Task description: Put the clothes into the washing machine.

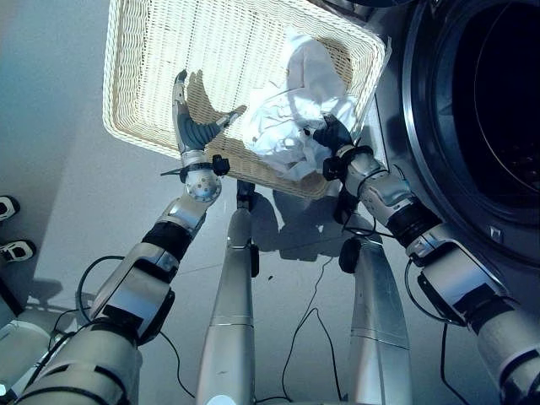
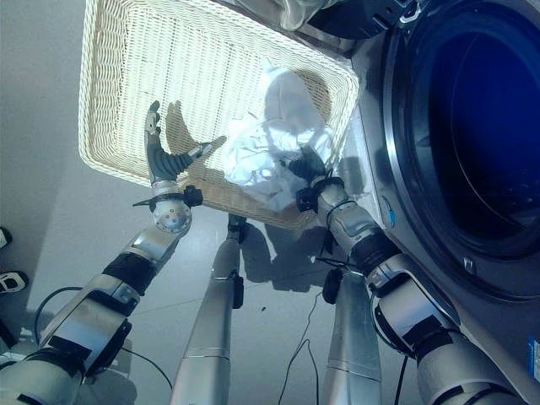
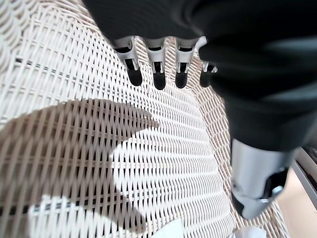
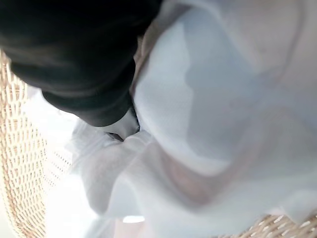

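White garment (image 1: 291, 110) bunched in right near corner of wicker basket (image 1: 152, 51). Right hand (image 1: 331, 135) buried in folds; finger state impossible to tell. Left hand (image 1: 192, 126) over bare weave, fingers straight. Advised: full bunch gathered before lift toward washing machine drum (image 1: 506, 93) at right.

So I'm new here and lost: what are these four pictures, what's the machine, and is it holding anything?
It is a two-armed humanoid robot. Two pictures look down from its head; the other two come from cameras on its wrists. A wicker basket sits on the floor beside a washing machine whose door is open. White clothes lie in the basket's corner nearest the machine. The right hand is pushed into that cloth, its fingers hidden, so a grip cannot be confirmed. The left hand hovers open over bare wicker, holding nothing.
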Motion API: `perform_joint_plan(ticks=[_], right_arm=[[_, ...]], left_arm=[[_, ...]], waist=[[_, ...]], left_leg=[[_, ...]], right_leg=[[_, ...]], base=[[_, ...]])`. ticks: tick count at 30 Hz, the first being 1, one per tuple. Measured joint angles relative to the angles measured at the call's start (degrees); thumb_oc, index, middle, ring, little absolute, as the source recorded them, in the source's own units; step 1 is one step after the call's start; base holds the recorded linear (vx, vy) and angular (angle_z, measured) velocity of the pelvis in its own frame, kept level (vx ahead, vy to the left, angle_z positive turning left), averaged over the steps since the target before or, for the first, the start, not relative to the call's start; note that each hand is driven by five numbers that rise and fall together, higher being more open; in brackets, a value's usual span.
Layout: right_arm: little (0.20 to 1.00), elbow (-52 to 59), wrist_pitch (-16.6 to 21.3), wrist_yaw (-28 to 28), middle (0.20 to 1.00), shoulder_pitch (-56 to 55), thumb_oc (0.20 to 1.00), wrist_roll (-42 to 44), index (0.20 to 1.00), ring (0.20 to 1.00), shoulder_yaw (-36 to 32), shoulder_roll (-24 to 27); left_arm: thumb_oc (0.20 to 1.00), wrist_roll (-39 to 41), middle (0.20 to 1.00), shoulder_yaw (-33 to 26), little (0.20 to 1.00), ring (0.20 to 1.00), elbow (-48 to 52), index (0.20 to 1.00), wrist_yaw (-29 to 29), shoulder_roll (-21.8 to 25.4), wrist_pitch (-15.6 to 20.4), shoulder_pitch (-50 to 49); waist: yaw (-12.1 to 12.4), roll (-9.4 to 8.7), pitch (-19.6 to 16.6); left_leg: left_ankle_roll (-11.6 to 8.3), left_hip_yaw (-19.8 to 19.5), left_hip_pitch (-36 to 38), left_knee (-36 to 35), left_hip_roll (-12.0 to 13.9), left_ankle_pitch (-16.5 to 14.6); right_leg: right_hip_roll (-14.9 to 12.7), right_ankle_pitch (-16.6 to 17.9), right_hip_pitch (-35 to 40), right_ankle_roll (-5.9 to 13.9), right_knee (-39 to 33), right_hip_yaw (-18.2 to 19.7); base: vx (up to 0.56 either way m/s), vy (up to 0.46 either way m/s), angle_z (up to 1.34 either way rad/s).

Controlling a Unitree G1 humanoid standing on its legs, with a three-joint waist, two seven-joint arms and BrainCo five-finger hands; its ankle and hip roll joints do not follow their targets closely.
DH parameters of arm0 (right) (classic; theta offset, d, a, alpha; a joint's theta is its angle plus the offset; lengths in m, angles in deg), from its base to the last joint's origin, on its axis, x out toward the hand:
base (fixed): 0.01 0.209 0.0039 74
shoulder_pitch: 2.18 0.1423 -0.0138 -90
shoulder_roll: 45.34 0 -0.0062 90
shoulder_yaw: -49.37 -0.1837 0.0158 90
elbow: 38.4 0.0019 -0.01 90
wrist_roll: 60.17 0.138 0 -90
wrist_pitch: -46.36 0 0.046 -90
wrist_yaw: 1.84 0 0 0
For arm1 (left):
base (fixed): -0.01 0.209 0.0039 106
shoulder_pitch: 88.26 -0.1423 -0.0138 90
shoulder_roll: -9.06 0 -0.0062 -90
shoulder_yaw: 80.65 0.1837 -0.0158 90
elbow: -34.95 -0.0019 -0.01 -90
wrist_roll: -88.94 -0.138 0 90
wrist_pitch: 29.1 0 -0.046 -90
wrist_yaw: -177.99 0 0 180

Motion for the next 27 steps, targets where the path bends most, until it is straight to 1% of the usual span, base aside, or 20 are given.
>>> perform_joint_plan(ticks=[1, 4, 8, 9, 11, 12, 15, 16, 18, 19, 20, 22, 26, 27], right_arm=[[0.200, -0.01, 0.00, 0.81, 0.200, 0.00, 0.200, 0.97, 0.200, 0.200, -0.11, 0.09], [0.200, -0.32, -0.02, 5.22, 0.200, -0.22, 0.200, 7.84, 0.200, 0.200, -0.57, 0.46], [0.200, -1.03, -0.12, 9.07, 0.200, -0.50, 0.200, 15.69, 0.200, 0.200, -1.52, 0.30], [0.200, -1.03, -0.12, 9.07, 0.200, -0.50, 0.200, 15.69, 0.200, 0.200, -1.52, 0.30], [0.200, -1.24, -0.48, 12.27, 0.200, -0.89, 0.200, 20.97, 0.200, 0.200, -1.73, 0.26], [0.200, -1.23, -0.60, 12.96, 0.200, -1.08, 0.200, 22.30, 0.200, 0.200, -1.90, 0.24], [0.200, -0.66, -0.76, 20.18, 0.200, -3.73, 0.200, 36.30, 0.200, 0.200, -4.25, 0.02], [0.200, -0.66, -0.76, 20.18, 0.200, -3.73, 0.200, 36.30, 0.200, 0.200, -4.25, 0.02], [0.200, -0.32, -0.42, 24.10, 0.200, -4.91, 0.200, 43.45, 0.200, 0.200, -5.61, -0.22], [0.200, 0.16, -0.33, 25.56, 0.200, -5.56, 0.200, 45.49, 0.200, 0.200, -6.34, -0.21], [0.200, 1.22, -0.06, 28.41, 0.200, -6.48, 0.200, 49.50, 0.200, 0.200, -7.02, -0.25], [0.200, 2.31, 0.59, 32.08, 0.200, -7.09, 0.200, 53.04, 0.200, 0.200, -7.87, 0.02], [0.200, 2.78, 2.11, 38.28, 0.200, -7.45, 0.200, 57.08, 0.200, 0.200, -9.70, 0.73], [0.200, 3.03, 2.22, 39.00, 0.200, -7.58, 0.200, 57.80, 0.200, 0.200, -10.17, 0.76]], left_arm=[[1.000, 0.00, 1.000, 0.00, 1.000, 1.000, 0.00, 1.000, 0.00, 0.08, 0.00, -0.01], [1.000, 0.07, 1.000, -0.01, 1.000, 1.000, -0.01, 1.000, 0.04, 0.30, 0.03, 0.16], [1.000, 1.26, 1.000, 0.00, 1.000, 1.000, -0.07, 1.000, 0.15, 0.41, 0.07, 0.17], [1.000, 1.26, 1.000, 0.00, 1.000, 1.000, -0.07, 1.000, 0.15, 0.41, 0.07, 0.17], [1.000, 1.52, 1.000, 0.00, 1.000, 1.000, -0.08, 1.000, 0.23, 0.41, 0.07, 0.13], [1.000, 1.53, 1.000, 0.00, 1.000, 1.000, -0.08, 1.000, 0.30, 0.42, 0.07, 0.03], [1.000, 1.60, 1.000, -0.06, 1.000, 1.000, -0.07, 1.000, 0.75, 0.63, 0.20, -0.74], [1.000, 1.60, 1.000, -0.06, 1.000, 1.000, -0.07, 1.000, 0.75, 0.63, 0.20, -0.74], [1.000, 1.59, 1.000, -0.41, 1.000, 1.000, -0.08, 1.000, 0.87, 0.64, 0.25, -1.44], [1.000, 1.58, 1.000, -0.50, 1.000, 1.000, -0.08, 1.000, 0.85, 0.64, 0.28, -1.67], [1.000, 1.56, 1.000, -0.50, 1.000, 1.000, -0.09, 1.000, 0.82, 0.64, 0.28, -2.11], [1.000, 1.53, 1.000, -0.50, 1.000, 1.000, -0.09, 1.000, 0.78, 0.64, 0.28, -2.62], [1.000, 1.52, 1.000, -0.51, 1.000, 1.000, -0.16, 1.000, 0.76, 0.92, 0.62, -3.38], [1.000, 1.52, 1.000, -0.51, 1.000, 1.000, -0.16, 1.000, 0.77, 1.14, 0.74, -3.40]], waist=[[0.01, 0.00, 0.00], [0.04, 0.00, 0.00], [0.04, 0.00, 0.00], [0.04, 0.00, 0.00], [0.05, 0.00, 0.00], [0.06, 0.00, 0.00], [0.11, 0.00, 0.00], [0.11, 0.00, 0.00], [0.06, 0.00, 0.00], [0.05, 0.00, 0.00], [-0.02, -0.01, 0.01], [-0.25, -0.01, 0.01], [-0.56, -0.04, 0.02], [-0.66, -0.04, 0.02]], left_leg=[[0.00, -0.02, 0.00, -0.08, 0.00, 0.00], [0.00, -0.05, 0.01, -0.16, -0.01, 0.00], [0.00, -0.03, 0.08, -0.11, 0.00, 0.00], [0.00, -0.03, 0.08, -0.11, 0.00, 0.00], [0.01, 0.00, 0.13, -0.04, 0.00, 0.02], [0.01, 0.00, 0.16, -0.01, 0.00, 0.02], [0.01, -0.05, 0.25, 0.19, 0.00, 0.02], [0.01, -0.05, 0.25, 0.19, 0.00, 0.02], [0.01, -0.06, 0.25, 0.23, 0.02, 0.02], [0.01, -0.07, 0.25, 0.21, 0.04, 0.02], [0.02, -0.07, 0.24, 0.14, 0.06, 0.02], [0.05, -0.03, 0.24, -0.06, 0.12, 0.05], [0.07, -0.01, 0.21, -0.38, 0.17, 0.06], [0.07, -0.01, 0.21, -0.42, 0.17, 0.06]], right_leg=[[0.00, 0.00, 0.00, 0.00, 0.00, 0.00], [-0.02, 0.03, 0.01, -0.06, 0.02, -0.01], [-0.02, 0.05, 0.02, -0.08, 0.05, -0.02], [-0.02, 0.05, 0.02, -0.08, 0.05, -0.02], [-0.02, 0.03, 0.06, -0.04, 0.04, -0.01], [-0.01, 0.03, 0.10, -0.04, 0.05, -0.01], [-0.02, 0.04, 0.36, -0.03, 0.05, -0.02], [-0.02, 0.04, 0.36, -0.03, 0.05, -0.02], [0.03, 0.06, 0.38, 0.00, 0.02, -0.02], [0.06, 0.06, 0.39, 0.00, -0.02, -0.02], [0.11, 0.18, 0.42, 0.03, -0.23, -0.02], [0.19, 0.37, 0.48, 0.08, -0.64, -0.02], [0.26, 0.45, 0.54, 0.15, -1.10, -0.02], [0.27, 0.47, 0.55, 0.18, -1.19, -0.03]], base=[[0.00, 0.000, 0.00], [0.00, 0.000, 0.00], [0.00, 0.000, 0.00], [0.00, 0.000, 0.00], [0.00, 0.000, 0.00], [0.00, 0.000, 0.00], [0.00, 0.000, 0.00], [0.00, 0.000, 0.00], [0.00, 0.000, 0.00], [0.00, 0.000, 0.00], [0.00, 0.000, 0.00], [-0.01, -0.008, -0.02], [0.00, 0.000, 0.00], [0.00, 0.000, 0.00]])
